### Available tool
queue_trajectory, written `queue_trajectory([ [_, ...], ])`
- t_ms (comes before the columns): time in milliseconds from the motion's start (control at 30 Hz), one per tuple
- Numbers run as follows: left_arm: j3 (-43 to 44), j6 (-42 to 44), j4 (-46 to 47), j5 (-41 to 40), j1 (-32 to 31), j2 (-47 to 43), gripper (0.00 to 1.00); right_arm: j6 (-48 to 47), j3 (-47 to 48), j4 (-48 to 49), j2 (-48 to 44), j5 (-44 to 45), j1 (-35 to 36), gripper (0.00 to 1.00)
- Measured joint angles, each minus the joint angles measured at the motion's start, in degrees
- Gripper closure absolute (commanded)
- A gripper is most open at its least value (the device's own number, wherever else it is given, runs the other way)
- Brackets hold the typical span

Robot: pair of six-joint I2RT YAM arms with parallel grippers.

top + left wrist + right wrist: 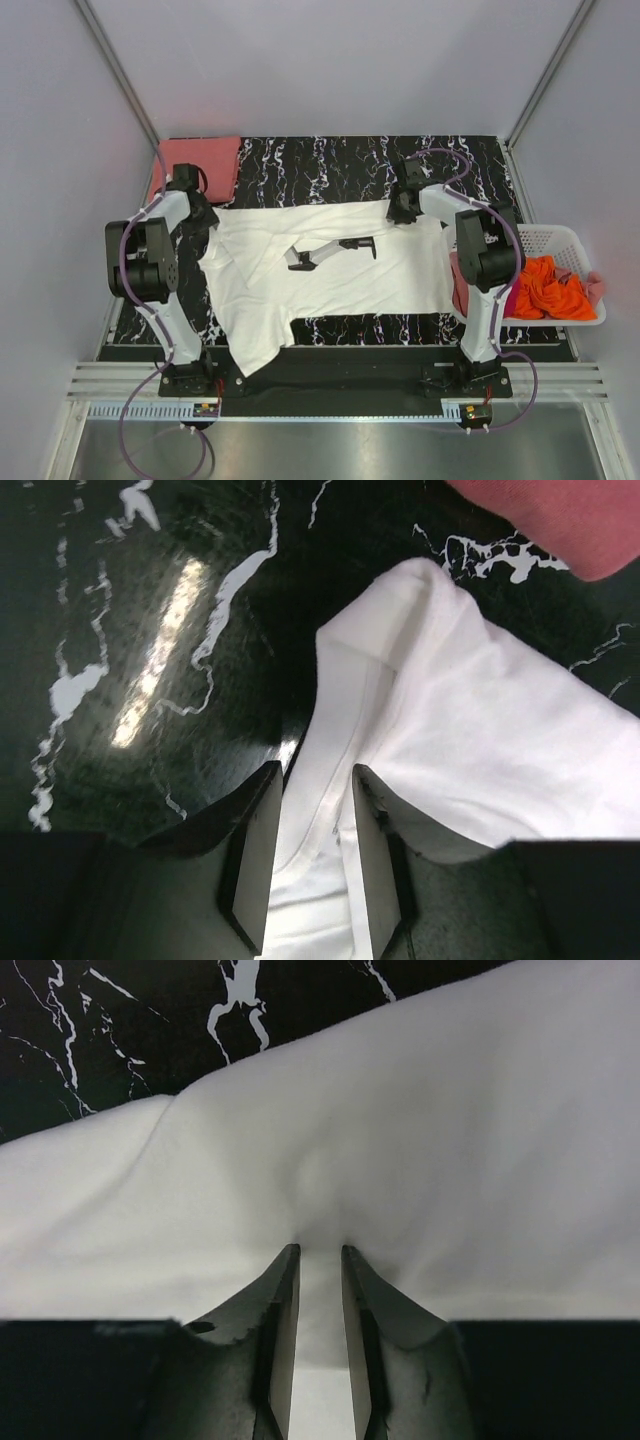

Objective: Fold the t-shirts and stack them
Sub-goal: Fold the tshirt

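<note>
A cream-white t-shirt [330, 275] lies spread across the black marbled table [330, 160], one part hanging over the near edge. My left gripper [207, 228] is at its far left corner and is part open over a hemmed fold of the shirt [450, 730], which runs between the fingers [262, 810]. My right gripper [402, 212] is at the far right edge and is opening over the same shirt [400, 1140]. A folded salmon-pink t-shirt [197, 165] lies at the back left corner; it also shows in the left wrist view [560, 520].
A white slatted basket [560, 240] stands off the table's right edge, holding an orange shirt [550, 288], a pink one [595, 288] and a magenta one [460, 285]. Grey walls close in the back and sides.
</note>
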Motion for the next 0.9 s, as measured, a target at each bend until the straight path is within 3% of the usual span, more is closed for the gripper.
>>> queue_trajectory([
  [167, -3.9, -4.3, -2.6, -0.5, 0.2, -11.8, 0.59, 0.0, -0.2, -2.4, -3.9, -1.0, -0.5, 0.67],
  [367, -8.5, -14.4, -7.4, -1.1, -0.6, -30.9, 0.55, 1.1, -1.9, -2.0, -15.2, -4.1, -0.6, 0.66],
  [500, -11.5, -16.6, -14.0, -7.5, -9.0, -36.5, 0.56, 1.2, -4.8, -2.1, -20.7, -5.5, -0.6, 0.66],
  [600, -18.4, -19.0, -19.0, -8.2, -16.2, -41.6, 0.56, 1.3, -7.0, -2.3, -23.2, -6.4, -0.6, 0.66],
  [800, -29.9, -24.4, -29.3, -9.8, -20.8, -57.1, 0.59, 1.2, -9.1, -3.5, -27.7, -7.7, -0.6, 0.65],
  [900, -32.8, -26.3, -31.3, -10.4, -23.0, -60.7, 0.59, 1.4, -9.1, -3.5, -28.9, -8.8, -0.6, 0.65],
])
